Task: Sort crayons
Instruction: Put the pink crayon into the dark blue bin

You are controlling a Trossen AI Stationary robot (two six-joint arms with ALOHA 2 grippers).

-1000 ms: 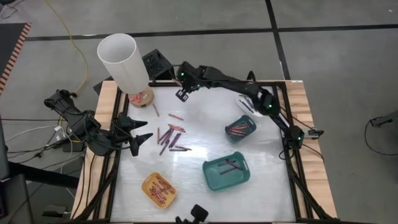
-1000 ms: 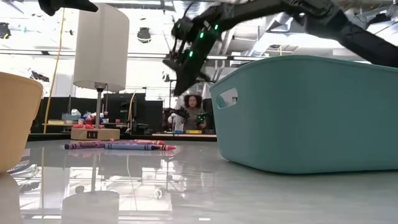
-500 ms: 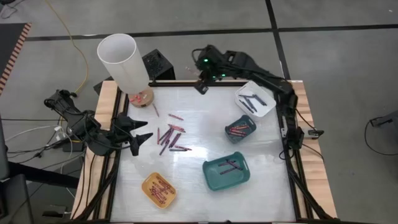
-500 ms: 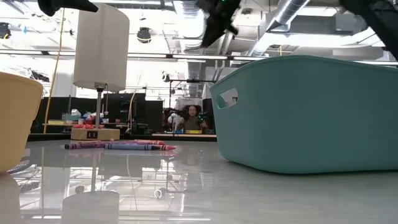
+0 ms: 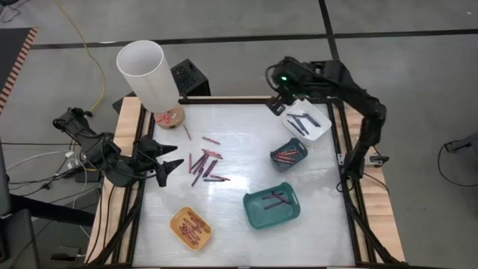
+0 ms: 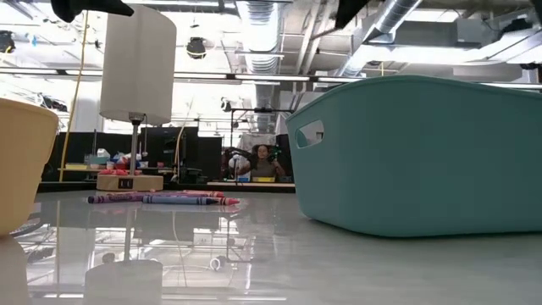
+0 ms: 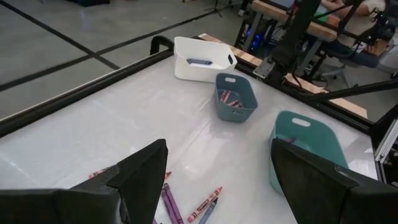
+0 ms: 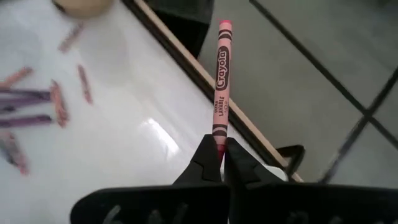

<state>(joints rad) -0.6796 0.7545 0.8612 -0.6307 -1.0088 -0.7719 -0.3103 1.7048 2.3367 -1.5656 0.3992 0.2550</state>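
Note:
Several loose crayons (image 5: 204, 162), red, pink and purple, lie flat on the white table; they also show in the low view (image 6: 161, 199) and the left wrist view (image 7: 186, 208). My right gripper (image 5: 278, 105) is in the air at the table's far edge, beside the white tray (image 5: 317, 131), and is shut on a red crayon (image 8: 221, 74). My left gripper (image 5: 169, 159) is open and empty at the table's left, just left of the loose crayons; in its wrist view (image 7: 217, 186) the fingers stand wide apart. My right gripper pinches the red crayon by one end (image 8: 218, 132) between its two fingertips. The crayon sticks out straight ahead beyond the fingers, along their line. It is lifted clear of the table, over the far edge.
A small blue-teal tray (image 5: 288, 155) holds red crayons, a larger teal tray (image 5: 271, 208) holds dark ones, a yellow tray (image 5: 190, 228) holds reddish ones, and the white tray holds dark ones. A lamp with a white shade (image 5: 146, 75) stands at the far left. A person (image 6: 267, 161) is in the room behind.
My right gripper has gone along the table's far edge toward the right, from beside the lamp to beside the white tray, rising out of the low view, and has stayed shut on the crayon. My left gripper has kept still.

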